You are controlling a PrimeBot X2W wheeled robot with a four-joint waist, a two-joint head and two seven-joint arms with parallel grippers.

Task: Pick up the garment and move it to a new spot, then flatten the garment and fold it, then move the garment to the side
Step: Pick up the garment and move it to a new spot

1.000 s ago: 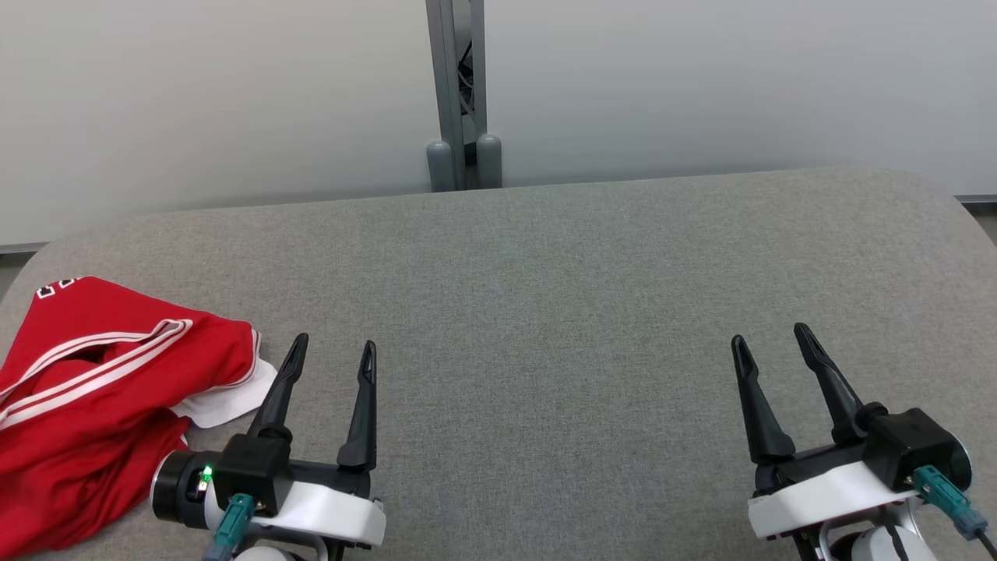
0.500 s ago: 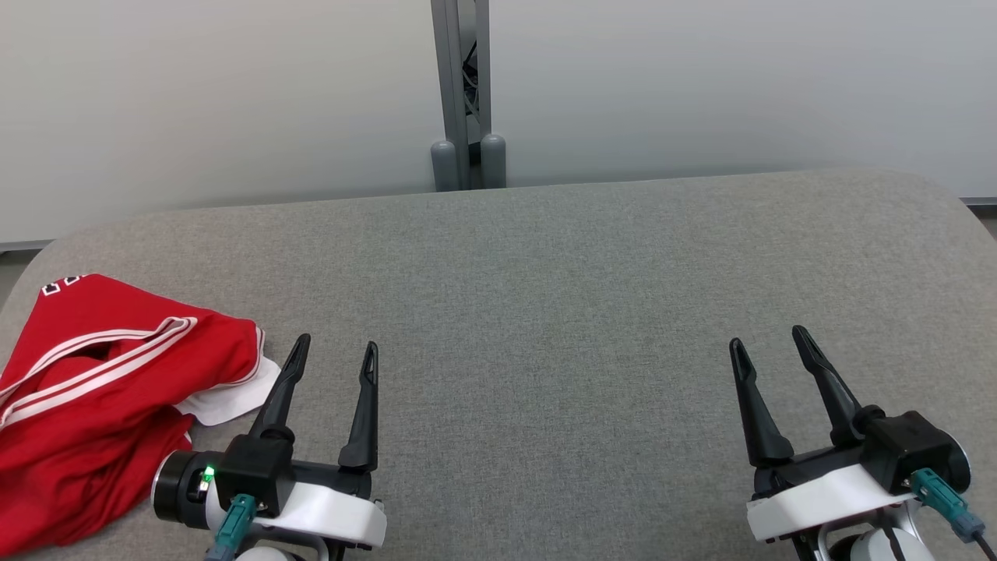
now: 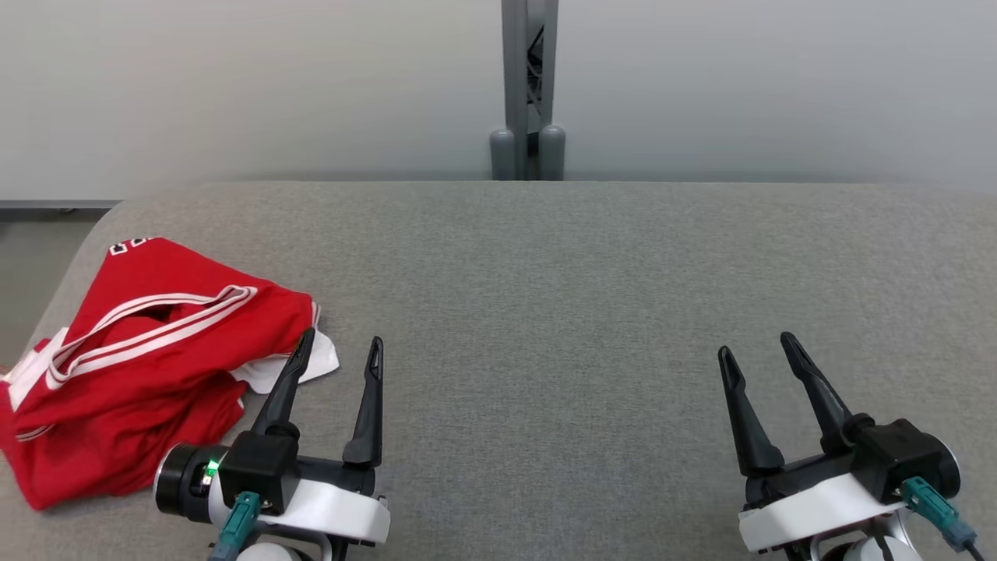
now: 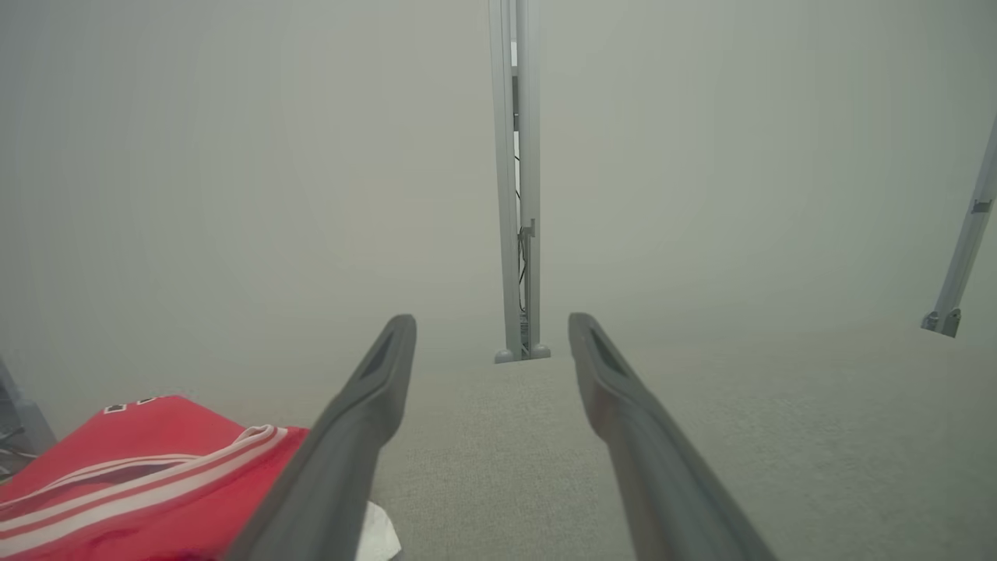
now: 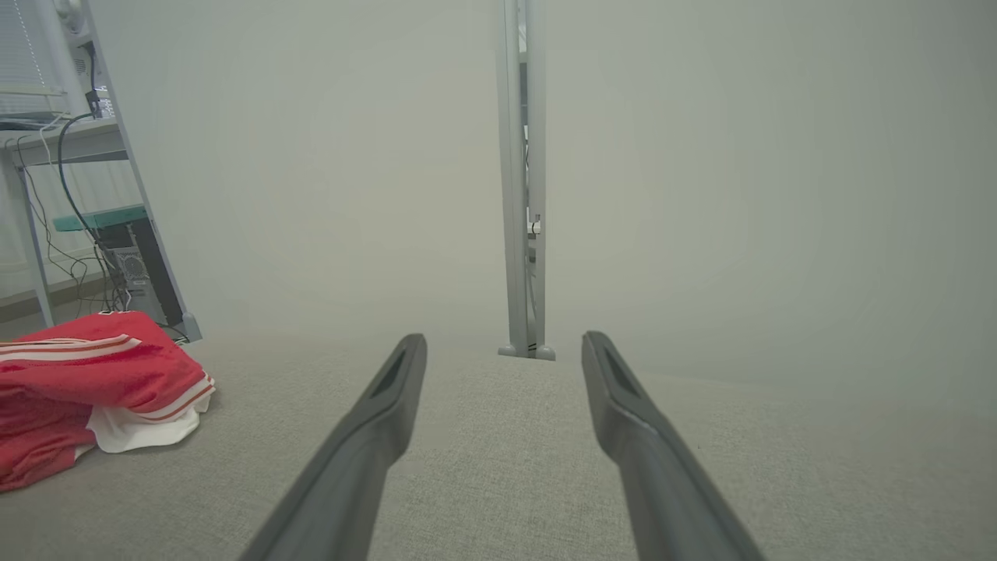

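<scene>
Head camera swung left; crumpled red white-striped garment [image 3: 156,351] unmoved on grey fabric table [image 3: 545,296]. Left gripper [image 3: 343,336], right gripper [image 3: 755,343] spread wide, empty. Right wrist adds cabled metal shelf [image 5: 78,139].

The left gripper [image 3: 343,336] and right gripper [image 3: 755,343] each have two long, tapering black fingers [image 3: 366,413] on a black block [image 3: 261,467] over a white wrist shell [image 3: 327,510], with a teal cable plug [image 3: 237,518]. A green light [image 3: 210,468] glows on the left.

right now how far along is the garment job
Nothing looks done: the red garment lies crumpled at the left end of the table. In hand: nothing; the left gripper and right gripper are open and empty, the left one close beside the garment. Left: pick it up, move it, flatten, fold, set aside.
</scene>
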